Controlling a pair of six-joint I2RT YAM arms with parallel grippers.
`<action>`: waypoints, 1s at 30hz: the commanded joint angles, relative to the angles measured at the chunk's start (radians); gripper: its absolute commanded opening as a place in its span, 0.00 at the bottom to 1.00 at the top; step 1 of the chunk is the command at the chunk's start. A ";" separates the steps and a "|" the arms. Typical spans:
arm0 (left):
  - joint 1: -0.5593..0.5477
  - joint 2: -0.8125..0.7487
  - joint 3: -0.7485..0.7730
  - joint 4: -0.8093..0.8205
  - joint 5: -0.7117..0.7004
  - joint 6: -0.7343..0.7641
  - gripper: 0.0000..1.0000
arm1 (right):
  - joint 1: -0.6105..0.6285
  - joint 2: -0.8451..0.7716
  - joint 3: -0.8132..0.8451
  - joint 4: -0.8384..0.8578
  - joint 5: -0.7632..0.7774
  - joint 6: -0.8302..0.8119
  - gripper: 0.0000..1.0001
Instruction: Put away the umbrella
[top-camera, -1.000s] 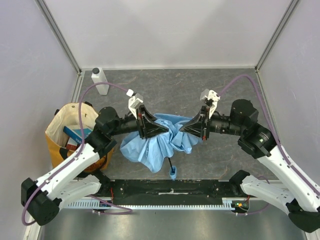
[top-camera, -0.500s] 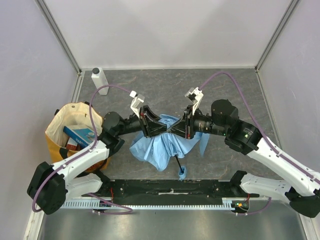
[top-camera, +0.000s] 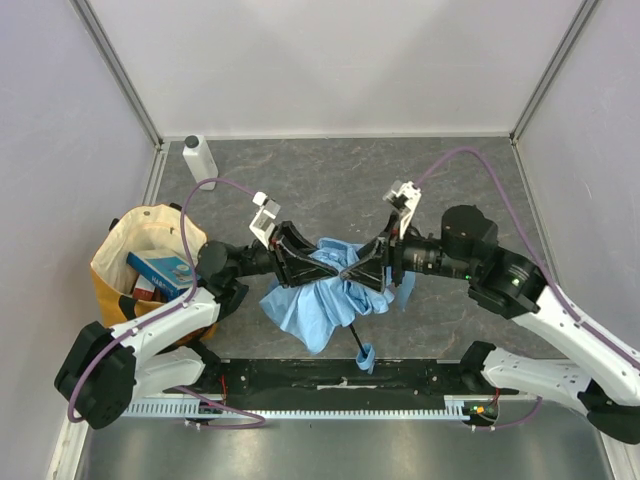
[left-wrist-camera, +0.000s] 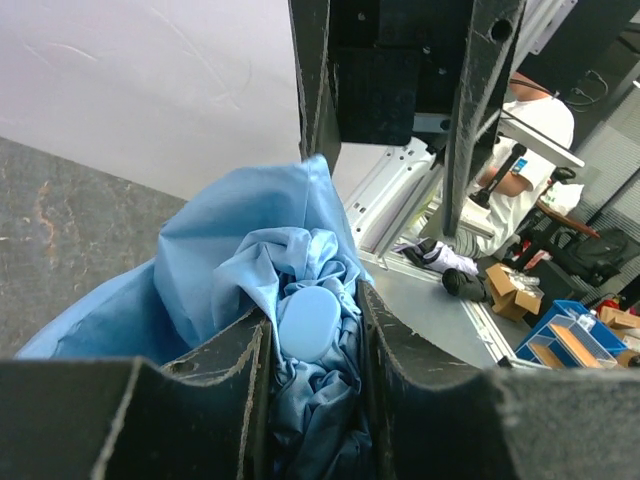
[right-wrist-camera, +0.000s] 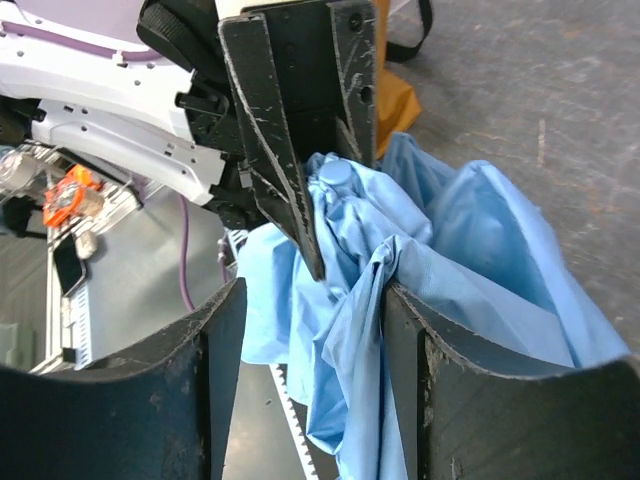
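Mid-table, the left gripper (top-camera: 312, 265) clamps bunched cloth of the umbrella (top-camera: 308, 308), the right gripper (top-camera: 352, 270) gapes loose around it; one pinch on thin fabric may slip.

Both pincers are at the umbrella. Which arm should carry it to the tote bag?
Left, I'd say. The left pincer is shut on the bunched umbrella, and the tote bag sits on its side. The right pincer stands open around the fabric, farther from the bag.

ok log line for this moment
left gripper: shut on umbrella | right gripper: open, fabric in the gap | tote bag: left of umbrella
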 joint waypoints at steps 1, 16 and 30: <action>-0.001 -0.030 0.006 0.139 0.029 -0.046 0.02 | -0.004 -0.090 0.077 -0.126 0.139 -0.074 0.64; 0.007 -0.108 0.023 0.034 0.054 -0.010 0.02 | -0.026 -0.151 0.003 -0.384 0.654 -0.182 0.58; 0.007 -0.100 0.042 0.104 0.098 -0.075 0.02 | -0.030 -0.105 -0.150 0.036 -0.201 -0.228 0.68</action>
